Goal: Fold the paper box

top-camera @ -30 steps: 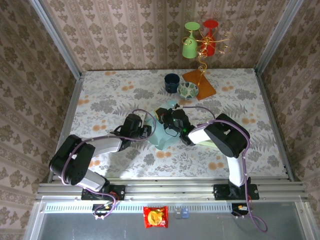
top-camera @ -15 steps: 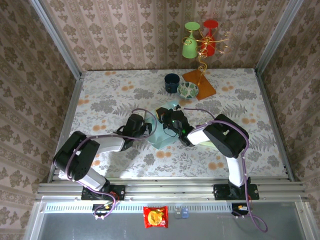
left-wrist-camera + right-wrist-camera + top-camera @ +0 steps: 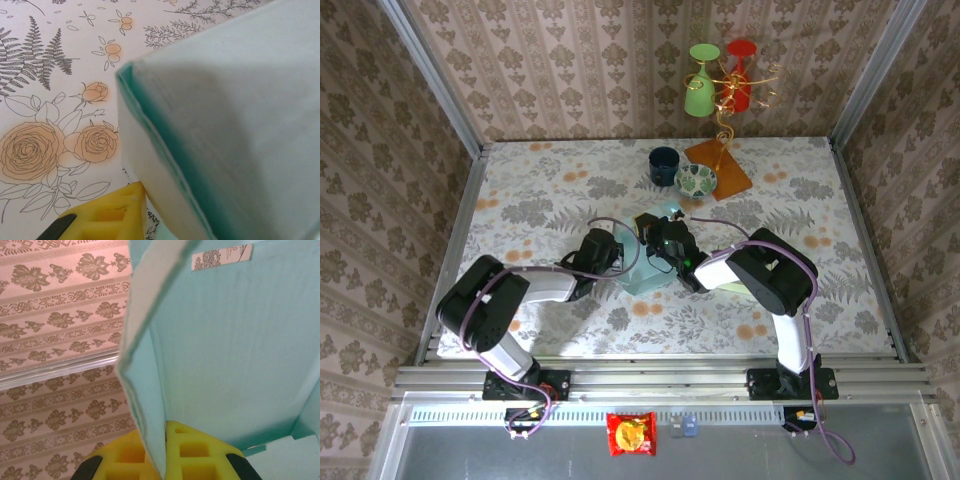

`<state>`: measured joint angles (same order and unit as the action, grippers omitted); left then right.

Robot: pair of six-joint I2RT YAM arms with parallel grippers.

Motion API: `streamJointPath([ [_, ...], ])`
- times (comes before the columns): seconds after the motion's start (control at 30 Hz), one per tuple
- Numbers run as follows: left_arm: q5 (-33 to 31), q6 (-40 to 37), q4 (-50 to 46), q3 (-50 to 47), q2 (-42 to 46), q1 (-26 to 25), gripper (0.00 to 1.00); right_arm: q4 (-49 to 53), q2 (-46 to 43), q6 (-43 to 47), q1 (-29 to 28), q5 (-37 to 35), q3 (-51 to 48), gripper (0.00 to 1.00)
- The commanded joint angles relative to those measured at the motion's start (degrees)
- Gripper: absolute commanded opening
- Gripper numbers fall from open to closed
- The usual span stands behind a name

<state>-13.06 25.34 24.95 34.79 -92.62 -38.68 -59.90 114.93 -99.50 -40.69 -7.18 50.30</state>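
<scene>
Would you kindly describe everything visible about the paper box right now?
The paper box is pale teal thin card, partly folded with walls raised, sitting mid-table on the floral cloth. The right gripper pinches one wall between yellow pads; a small slot pierces a panel. The left gripper sits at its left side, one yellow finger beside a folded corner.

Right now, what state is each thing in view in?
paper box, partly folded, one wall raised
right gripper, shut on that wall
left gripper, at the box corner, jaws unclear
dark cup, upright
bowl, upright
green glass, hanging upside down
red glass, hanging upside down
snack packet, lying flat
</scene>
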Motion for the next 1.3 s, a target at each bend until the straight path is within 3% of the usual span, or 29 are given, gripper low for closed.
streamJointPath([
  [0.0, -1.31, 0.86, 2.47, 2.8, -1.64, -0.25, 0.22, 3.72, 1.17, -2.71, -2.27, 4.77, 0.41, 0.0],
  [0.47, -4.75, 3.11, -1.35, 6.22, -2.5, -1.62, 0.11, 7.42, 0.26, -3.84, -2.91, 4.02, 1.89, 0.01],
  [0.63, -6.55, 3.97, -4.11, 7.77, -1.95, -1.7, 0.0, 11.13, -1.94, -3.79, -3.0, 4.19, 1.99, 0.26],
  [0.9, -8.69, 3.35, -10.0, 10.19, 1.0, -1.49, 0.0, 23.13, -11.7, -1.88, -0.83, 5.3, 1.07, 0.6],
  [1.07, -7.88, 2.44, -15.01, 12.28, 2.75, -0.9, 0.0, 32.66, -19.6, 0.93, 1.93, 6.3, 0.88, 0.7],
  [1.27, -5.47, 2.78, -21.57, 15.04, 5.16, 0.42, 0.0, 42.01, -30.02, 6.11, 5.95, 6.39, -0.21, 0.72],
])
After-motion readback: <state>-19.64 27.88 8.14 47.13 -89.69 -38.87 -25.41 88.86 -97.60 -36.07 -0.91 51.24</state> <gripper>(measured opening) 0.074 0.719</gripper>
